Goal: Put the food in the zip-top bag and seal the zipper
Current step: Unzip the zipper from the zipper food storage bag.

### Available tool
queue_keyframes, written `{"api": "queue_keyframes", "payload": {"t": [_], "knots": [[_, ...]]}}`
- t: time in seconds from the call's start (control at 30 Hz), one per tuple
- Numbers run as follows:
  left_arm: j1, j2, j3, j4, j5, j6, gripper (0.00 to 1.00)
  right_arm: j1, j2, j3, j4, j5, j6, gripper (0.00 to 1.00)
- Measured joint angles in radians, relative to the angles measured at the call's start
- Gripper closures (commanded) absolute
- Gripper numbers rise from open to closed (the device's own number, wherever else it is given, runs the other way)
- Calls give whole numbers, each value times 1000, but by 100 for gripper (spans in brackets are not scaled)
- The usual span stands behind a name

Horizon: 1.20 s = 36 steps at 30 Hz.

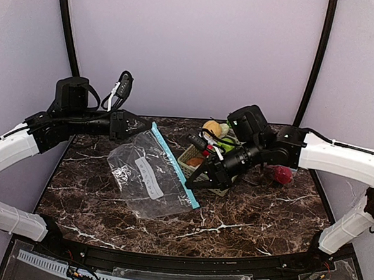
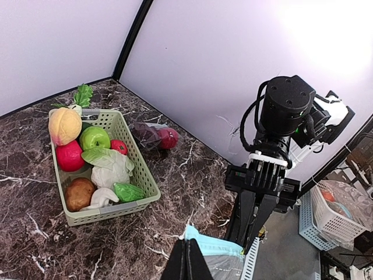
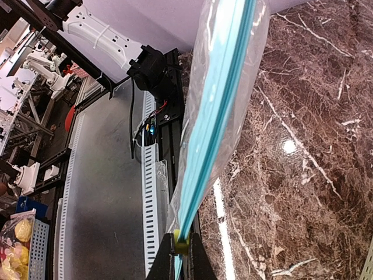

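A: Well, how about the left jaws?

B: Pinched shut on one end of the blue zipper strip (image 2: 210,240) of the zip-top bag (image 1: 140,175), the end farther from the basket (image 2: 116,207).

A: And the right jaws?

B: Closed as well, gripping that same strip at its other end, right at a small yellow slider (image 3: 180,242), just in front of the basket's near corner.

A: So, strung between both?

B: Yes, stretched along the strip, with the clear body of the bag drooping onto the bench (image 1: 252,214) left of the basket.

A: And the food (image 1: 212,129)?

B: Mostly heaped inside the basket: a peach (image 2: 64,125), a green apple (image 2: 94,138), a red fruit (image 2: 69,156), a cauliflower (image 2: 111,169), a brown potato (image 2: 78,193), a green pepper (image 2: 128,191). Also outside it: a leafy radish (image 2: 83,94) just beside the basket's far corner, and a dark purple and red piece (image 2: 157,137) on the bench near the basket's long side.
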State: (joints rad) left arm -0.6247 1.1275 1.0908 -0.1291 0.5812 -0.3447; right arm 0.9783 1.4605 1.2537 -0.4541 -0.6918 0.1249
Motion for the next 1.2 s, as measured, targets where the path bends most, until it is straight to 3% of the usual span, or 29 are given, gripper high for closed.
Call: {"api": "queue_keyframes", "payload": {"t": [0.57, 0.6, 0.7, 0.8, 0.87, 1.03, 1.2], "knots": [[51, -48, 0, -24, -32, 11, 99, 24, 1, -50, -3, -15, 38, 100], [52, -48, 0, -26, -32, 14, 99, 24, 1, -50, -2, -13, 41, 93], [57, -48, 0, -31, -14, 45, 99, 26, -3, -50, -2, 9, 55, 57], [66, -34, 3, -39, 47, 105, 99, 35, -47, -59, 2, 71, 68, 38], [69, -11, 13, -53, 128, 149, 99, 37, -98, -63, 14, 130, 83, 34], [67, 58, 19, -80, 263, 208, 99, 39, -220, -63, 100, 283, 114, 37], [64, 62, 19, -95, 348, 264, 99, 39, -183, -42, 161, 356, 131, 41]]}}
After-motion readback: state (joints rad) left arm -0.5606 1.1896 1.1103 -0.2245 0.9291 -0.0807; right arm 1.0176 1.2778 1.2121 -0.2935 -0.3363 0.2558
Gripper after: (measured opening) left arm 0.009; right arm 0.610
